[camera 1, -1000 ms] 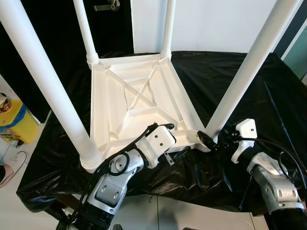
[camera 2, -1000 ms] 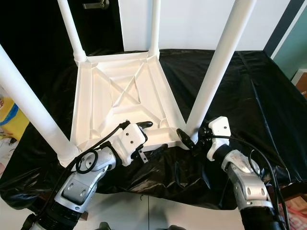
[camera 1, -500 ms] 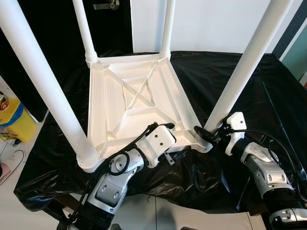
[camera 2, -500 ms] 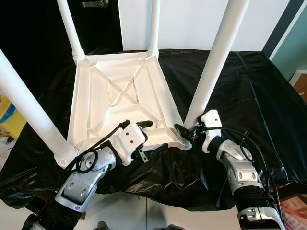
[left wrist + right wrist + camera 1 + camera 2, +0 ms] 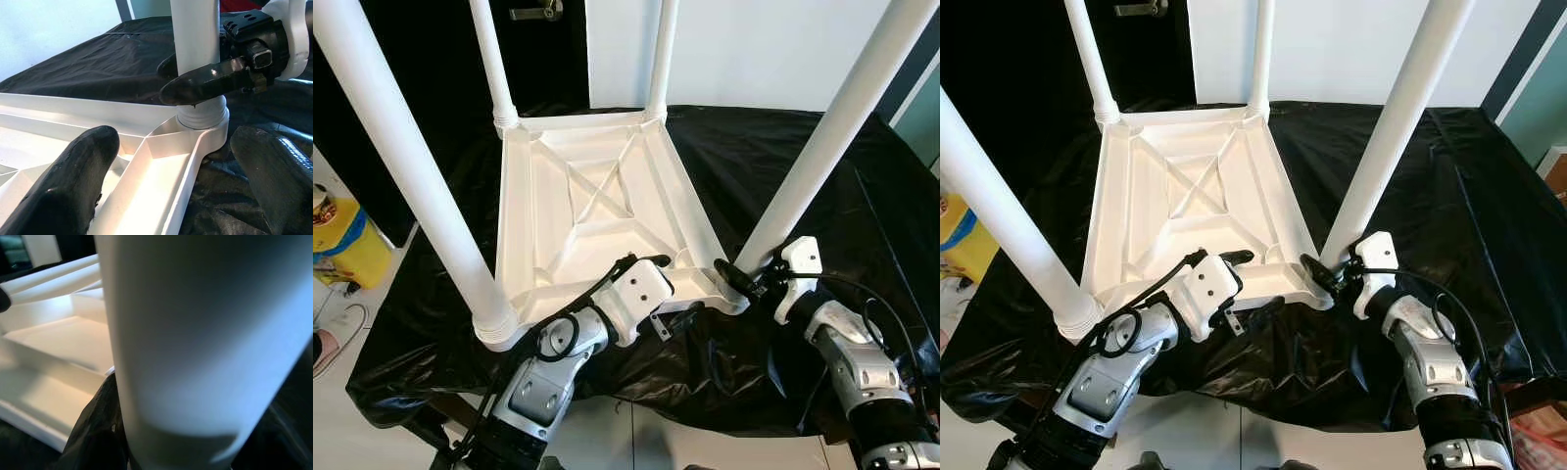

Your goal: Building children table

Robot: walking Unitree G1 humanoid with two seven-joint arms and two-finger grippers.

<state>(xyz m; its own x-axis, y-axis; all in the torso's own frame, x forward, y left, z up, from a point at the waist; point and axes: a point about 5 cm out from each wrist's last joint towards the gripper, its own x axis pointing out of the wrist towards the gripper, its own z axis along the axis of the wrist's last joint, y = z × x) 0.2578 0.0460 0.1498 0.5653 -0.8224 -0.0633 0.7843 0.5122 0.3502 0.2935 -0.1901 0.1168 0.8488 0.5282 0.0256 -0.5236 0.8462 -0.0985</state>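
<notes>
Four white legs [image 5: 822, 147] stand on upturned table [image 5: 592, 211], centre | right gripper [image 5: 742, 276] clasps lower-right leg | left gripper [image 5: 668, 294] spread wide astride near rim

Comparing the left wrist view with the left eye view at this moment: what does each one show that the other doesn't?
Left wrist view: the right gripper closed around the near right leg just above its threaded collar.

Left eye view: all four legs standing up from the upturned white tabletop, and a yellow container on the floor.

Both: the black sheet and the left gripper straddling the tabletop's near rim.
</notes>
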